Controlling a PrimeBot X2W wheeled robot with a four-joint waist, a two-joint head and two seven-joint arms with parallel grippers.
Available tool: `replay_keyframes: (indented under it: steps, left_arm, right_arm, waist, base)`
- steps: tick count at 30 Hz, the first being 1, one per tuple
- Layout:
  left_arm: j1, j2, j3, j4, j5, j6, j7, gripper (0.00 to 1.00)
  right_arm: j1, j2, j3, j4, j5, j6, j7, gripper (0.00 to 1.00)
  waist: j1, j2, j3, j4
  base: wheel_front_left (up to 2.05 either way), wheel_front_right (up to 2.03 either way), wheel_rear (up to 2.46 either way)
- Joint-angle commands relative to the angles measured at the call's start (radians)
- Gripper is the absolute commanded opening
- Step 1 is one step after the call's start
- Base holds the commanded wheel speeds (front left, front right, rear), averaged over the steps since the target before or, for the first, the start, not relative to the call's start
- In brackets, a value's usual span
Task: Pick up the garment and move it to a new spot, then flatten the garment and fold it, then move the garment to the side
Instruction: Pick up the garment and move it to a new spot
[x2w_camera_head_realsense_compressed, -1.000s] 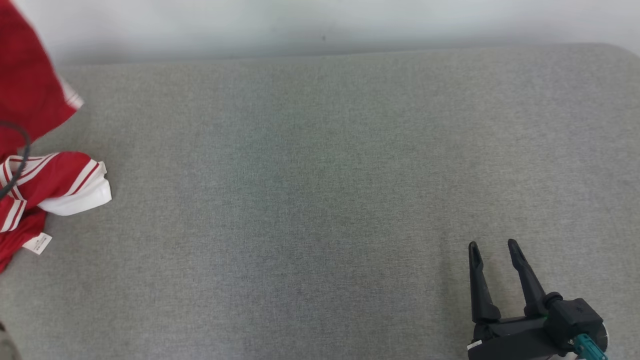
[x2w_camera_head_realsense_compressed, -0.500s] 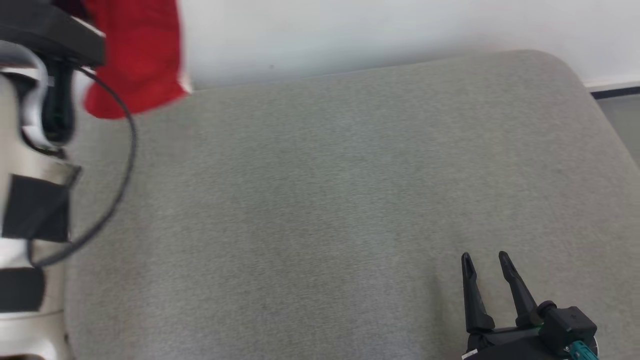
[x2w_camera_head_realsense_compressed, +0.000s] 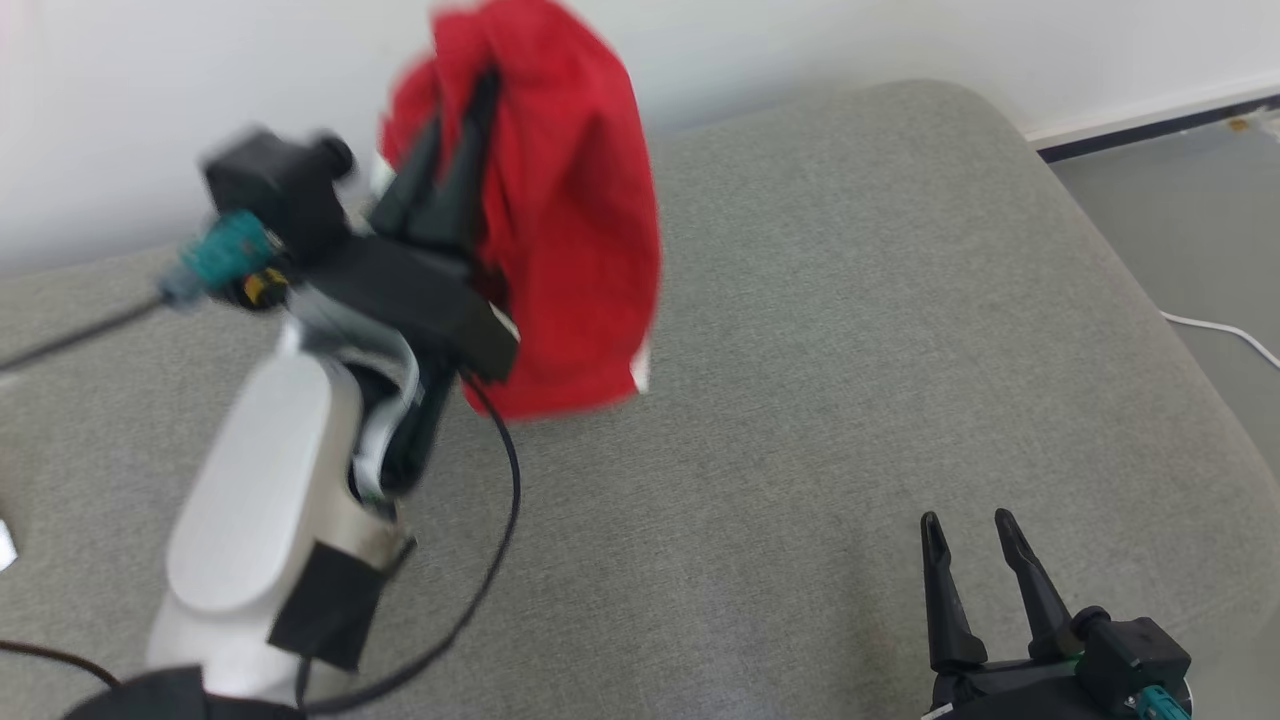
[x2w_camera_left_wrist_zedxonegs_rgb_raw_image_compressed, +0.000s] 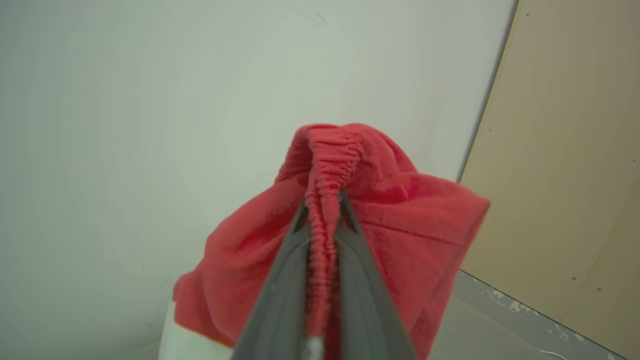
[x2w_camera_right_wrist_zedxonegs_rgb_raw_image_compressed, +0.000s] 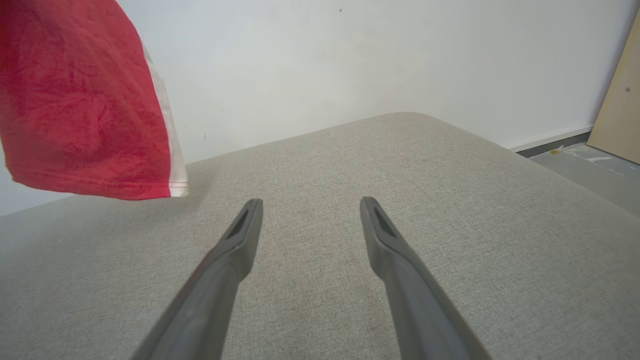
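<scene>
Grey cushion (x2w_camera_head_realsense_compressed: 850, 330) across most of the frame, bare through centre and lower right; rounded corner at upper right, floor (x2w_camera_head_realsense_compressed: 1180, 220) beyond. Red garment (x2w_camera_head_realsense_compressed: 570, 250) at upper centre, hanging clear of the cushion, white-trimmed hem loose. Left gripper (x2w_camera_left_wrist_zedxonegs_rgb_raw_image_compressed: 322, 204) clamped on its gathered waistband. Right gripper (x2w_camera_head_realsense_compressed: 966, 518) at lower right, fingers parted, holding nothing.
</scene>
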Motion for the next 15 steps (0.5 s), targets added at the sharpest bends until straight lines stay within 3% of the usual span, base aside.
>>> replay_keyframes:
  steps: [1,15]
  left_arm:
    - [0.054,-0.003,-0.019,0.018,0.014,0.001,-0.009,0.0]
    - [0.321,-0.044,-0.062,0.272,-0.04,0.007,-0.118,0.0]
  right_arm:
    - [0.003,0.001,0.005,0.0,0.002,-0.002,-0.001,1.0]
    - [-0.014,0.001,0.019,0.01,0.01,-0.002,-0.001,1.0]
  waist:
    - [0.0001,0.0,0.005,-0.02]
    - [0.0001,0.0,0.021,-0.041]
  base:
    - [0.0,0.0,0.0]
    - [0.0,0.0,0.0]
